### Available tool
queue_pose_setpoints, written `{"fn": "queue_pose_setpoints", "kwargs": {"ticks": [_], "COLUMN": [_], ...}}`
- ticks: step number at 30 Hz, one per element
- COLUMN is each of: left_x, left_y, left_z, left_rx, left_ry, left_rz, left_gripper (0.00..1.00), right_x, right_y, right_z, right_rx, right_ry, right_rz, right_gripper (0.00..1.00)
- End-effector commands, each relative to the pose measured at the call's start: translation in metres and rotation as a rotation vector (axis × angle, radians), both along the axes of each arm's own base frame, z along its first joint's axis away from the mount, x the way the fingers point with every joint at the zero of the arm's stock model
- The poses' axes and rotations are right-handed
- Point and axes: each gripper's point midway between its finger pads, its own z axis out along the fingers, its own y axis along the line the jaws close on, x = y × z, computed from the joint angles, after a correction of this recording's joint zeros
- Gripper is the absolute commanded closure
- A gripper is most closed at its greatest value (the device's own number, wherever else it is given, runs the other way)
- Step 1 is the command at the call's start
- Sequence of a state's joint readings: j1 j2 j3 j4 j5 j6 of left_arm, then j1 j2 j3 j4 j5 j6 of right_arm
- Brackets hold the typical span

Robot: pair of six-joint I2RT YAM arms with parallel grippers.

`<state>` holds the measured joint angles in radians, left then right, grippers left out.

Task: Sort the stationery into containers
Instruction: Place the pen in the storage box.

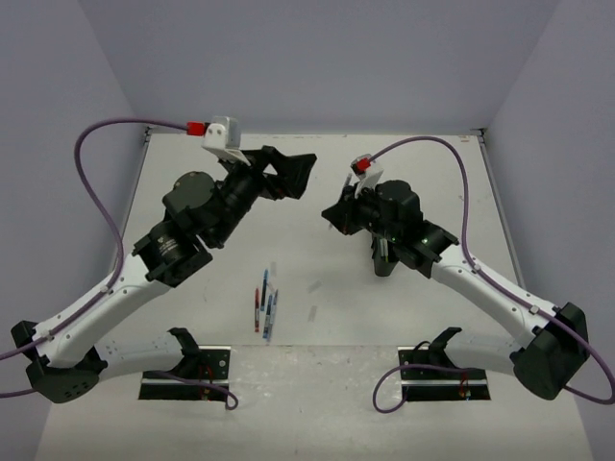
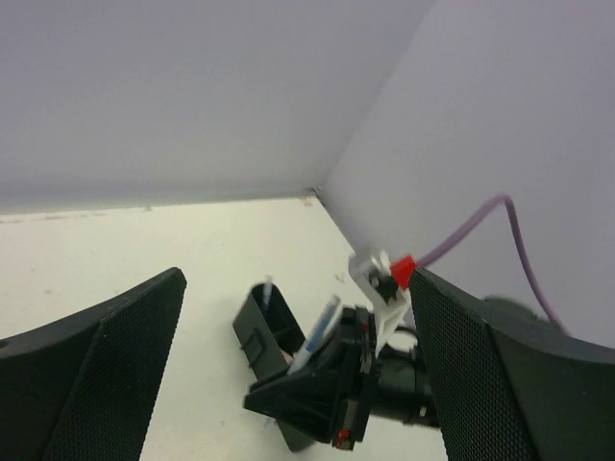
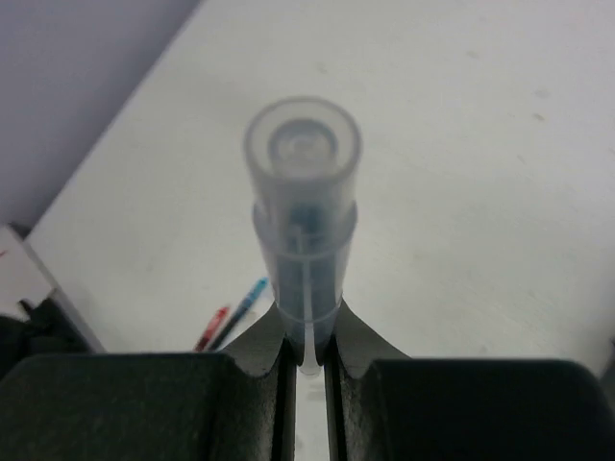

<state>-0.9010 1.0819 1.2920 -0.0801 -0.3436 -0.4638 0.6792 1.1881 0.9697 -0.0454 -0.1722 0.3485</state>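
Observation:
My right gripper (image 3: 306,336) is shut on a clear-capped pen (image 3: 303,192) with blue inside, held end-on above the table. In the left wrist view that pen (image 2: 320,331) sticks out of the right gripper (image 2: 298,389), right beside the black organiser tray (image 2: 259,331), which has a pale pen standing in it. From above, the tray (image 1: 381,259) is mostly hidden under the right arm. My left gripper (image 1: 288,173) is wide open, empty and raised at the back centre. Several blue and red pens (image 1: 264,303) lie on the table at front centre.
A red pen and a blue pen (image 3: 231,312) show on the table below the right gripper. Purple cables loop from both wrists. Grey walls close the table on three sides. Two black arm mounts (image 1: 187,370) sit at the near edge.

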Motion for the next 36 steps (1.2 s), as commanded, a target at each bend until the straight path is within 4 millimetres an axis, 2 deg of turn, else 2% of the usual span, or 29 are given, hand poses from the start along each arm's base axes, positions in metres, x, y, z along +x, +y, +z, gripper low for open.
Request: {"fn": "queue_pose_setpoints", "kwargs": {"ticks": [1, 4, 6, 9, 11, 17, 25, 34, 36], "left_x": [0.005, -0.005, -0.009, -0.012, -0.013, -0.021, -0.023, -0.027, -0.027], "left_y": [0.060, 0.069, 0.068, 0.067, 0.066, 0.065, 0.069, 0.086, 0.092], "left_z": [0.008, -0.007, -0.031, -0.070, -0.091, -0.138, -0.162, -0.173, -0.177], "left_rx": [0.067, 0.107, 0.143, 0.229, 0.274, 0.354, 0.395, 0.435, 0.455], "left_ry": [0.045, 0.060, 0.090, 0.151, 0.186, 0.250, 0.277, 0.314, 0.325], "left_rz": [0.240, 0.225, 0.203, 0.182, 0.177, 0.138, 0.140, 0.195, 0.216], "left_gripper": [0.00, 0.00, 0.00, 0.00, 0.00, 0.00, 0.00, 0.00, 0.00], "right_x": [0.021, 0.016, 0.015, 0.012, 0.012, 0.011, 0.012, 0.007, 0.007], "right_y": [-0.092, -0.135, -0.156, -0.175, -0.181, -0.185, -0.174, -0.171, -0.171], "right_z": [-0.046, -0.076, -0.088, -0.104, -0.111, -0.117, -0.128, -0.129, -0.125], "right_rx": [-0.152, -0.263, -0.320, -0.401, -0.426, -0.437, -0.405, -0.390, -0.385], "right_ry": [0.120, 0.207, 0.232, 0.265, 0.286, 0.301, 0.324, 0.329, 0.321], "right_rz": [-0.440, -0.601, -0.677, -0.739, -0.765, -0.796, -0.756, -0.730, -0.731], "right_gripper": [1.00, 1.00, 1.00, 1.00, 1.00, 1.00, 0.99, 0.69, 0.67]}}
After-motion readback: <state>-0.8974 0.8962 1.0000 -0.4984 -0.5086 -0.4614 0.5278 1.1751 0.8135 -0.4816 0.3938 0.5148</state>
